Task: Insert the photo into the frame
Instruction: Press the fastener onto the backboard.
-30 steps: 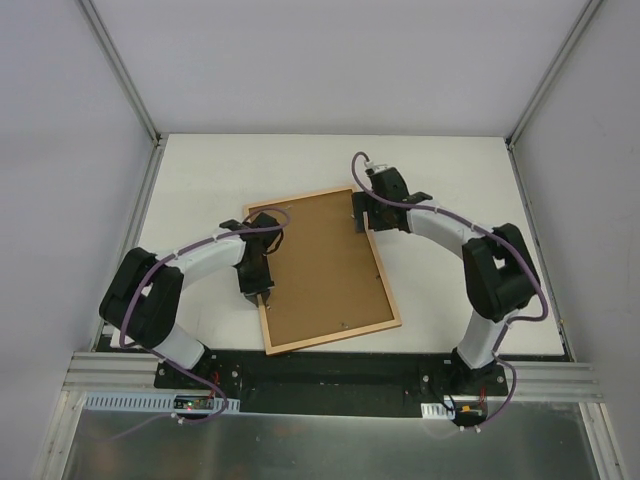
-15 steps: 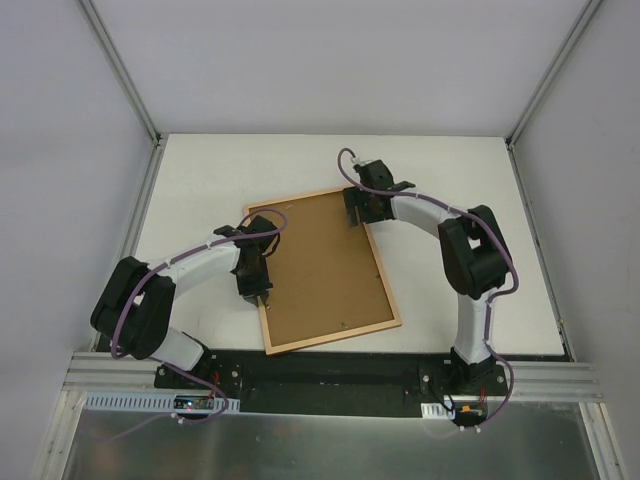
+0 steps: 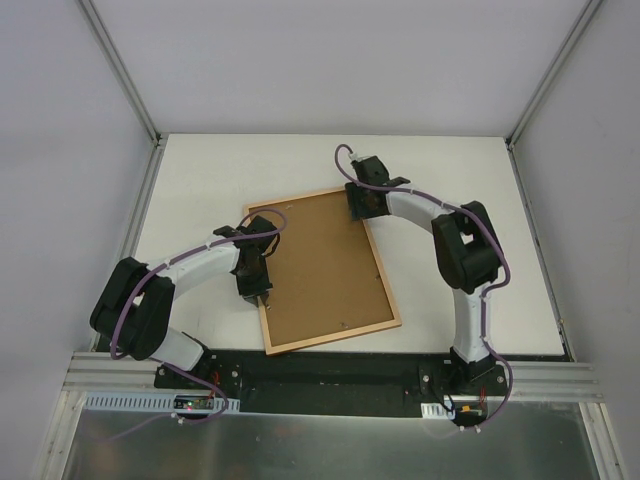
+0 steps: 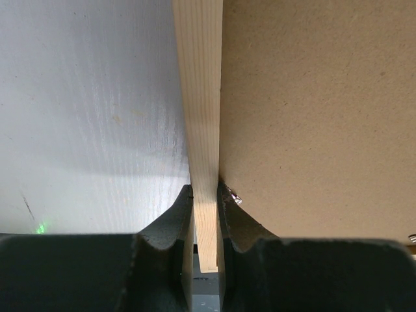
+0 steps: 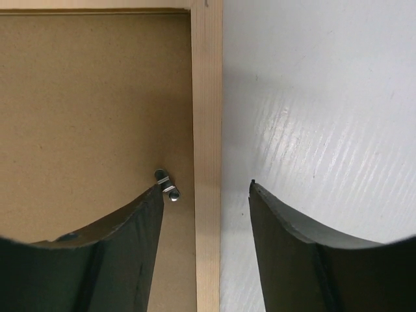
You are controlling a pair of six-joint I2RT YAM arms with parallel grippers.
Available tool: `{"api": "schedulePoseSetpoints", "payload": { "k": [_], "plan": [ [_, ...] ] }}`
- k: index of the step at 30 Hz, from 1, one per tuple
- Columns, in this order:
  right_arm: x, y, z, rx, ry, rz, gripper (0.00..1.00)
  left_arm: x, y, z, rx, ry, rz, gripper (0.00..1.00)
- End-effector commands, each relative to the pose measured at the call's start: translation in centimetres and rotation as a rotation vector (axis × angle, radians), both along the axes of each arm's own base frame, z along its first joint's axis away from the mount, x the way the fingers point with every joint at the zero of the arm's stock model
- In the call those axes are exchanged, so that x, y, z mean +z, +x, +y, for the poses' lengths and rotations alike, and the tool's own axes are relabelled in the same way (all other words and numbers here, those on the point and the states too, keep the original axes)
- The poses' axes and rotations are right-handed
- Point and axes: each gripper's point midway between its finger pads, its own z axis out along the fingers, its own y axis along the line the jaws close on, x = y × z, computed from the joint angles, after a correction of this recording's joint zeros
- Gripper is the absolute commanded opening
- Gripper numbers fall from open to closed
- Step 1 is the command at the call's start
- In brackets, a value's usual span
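Overhead view of a white desk (image 3: 200, 170) with two robot arms rising from the bottom edge.

Nearest, left of centre, the left gripper (image 3: 258, 292) was clamped on the frame (image 3: 335, 337). Its wrist view showed both fingers pressed against the sides of the pale wooden left-hand rail, close to the frame's lower end.

The frame lay flat on the desk in the middle of the picture, tilted slightly anticlockwise and turned back-side up. A brown backing board (image 3: 320, 265) filled its opening.

The photo could not be seen in any view. Whether it lay beneath the board could not be told.

Farther up, at the frame's upper right corner, the right gripper (image 3: 357, 210) hung with its fingers half closed and the rail between them. In its wrist view one finger stood over the board and the other over the bare desk, with the right-hand rail running between them. A small metal tab (image 5: 168, 184) sat at the board's edge just beside that rail, next to the inner fingertip.

The step in hand seemed to be work on the tabs that secure the board, with the left gripper steadying the frame. The next move would probably call for a fine lowering of one fingertip onto that tab and a short sideways push, without dragging the frame.
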Motion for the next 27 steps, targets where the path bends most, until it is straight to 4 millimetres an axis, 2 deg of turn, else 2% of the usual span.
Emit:
{"api": "schedulePoseSetpoints", "payload": {
  "k": [1, 4, 5, 7, 10, 12, 13, 19, 25, 27],
  "plan": [
    [-0.5, 0.4, -0.7, -0.04, -0.037, 0.011, 0.53, -2.3, 1.0, 1.1, -0.027, 0.061, -0.045, 0.0],
    [-0.7, 0.3, -0.6, -0.056, -0.031, 0.023, 0.46, -2.3, 1.0, 1.2, -0.027, 0.064, -0.043, 0.0],
    [-0.7, 0.3, -0.7, -0.063, -0.034, 0.025, 0.41, -2.4, 0.9, 1.2, -0.024, 0.066, -0.042, 0.0],
    [-0.8, 0.2, -0.7, -0.067, -0.034, 0.028, 0.39, -2.4, 1.0, 1.2, -0.024, 0.067, -0.043, 0.0],
    [-0.7, 0.1, -1.5, -0.104, -0.056, 0.027, 0.23, -2.4, 1.0, 1.3, -0.024, 0.07, -0.041, 0.0],
    [-0.6, -0.1, -2.2, -0.148, -0.076, 0.034, 0.08, -2.4, 1.0, 1.3, -0.024, 0.069, -0.042, 0.0],
    [-0.7, -0.3, -2.3, -0.157, -0.08, 0.039, 0.05, -2.3, 1.0, 1.2, -0.022, 0.068, -0.044, 0.0],
    [0.2, -0.5, -1.9, -0.16, -0.038, 0.032, 0.09, -2.4, 1.0, 1.2, -0.02, 0.065, -0.04, 0.0],
    [1.2, -1.3, -2.3, -0.158, -0.035, 0.027, 0.01, -1.5, 1.5, 0.4, 0.002, 0.027, -0.063, 0.0],
    [1.5, -1.9, -2.7, -0.154, -0.033, 0.021, 0.0, -0.4, 2.2, -0.5, 0.021, -0.019, -0.098, 0.16]
  ]
}}
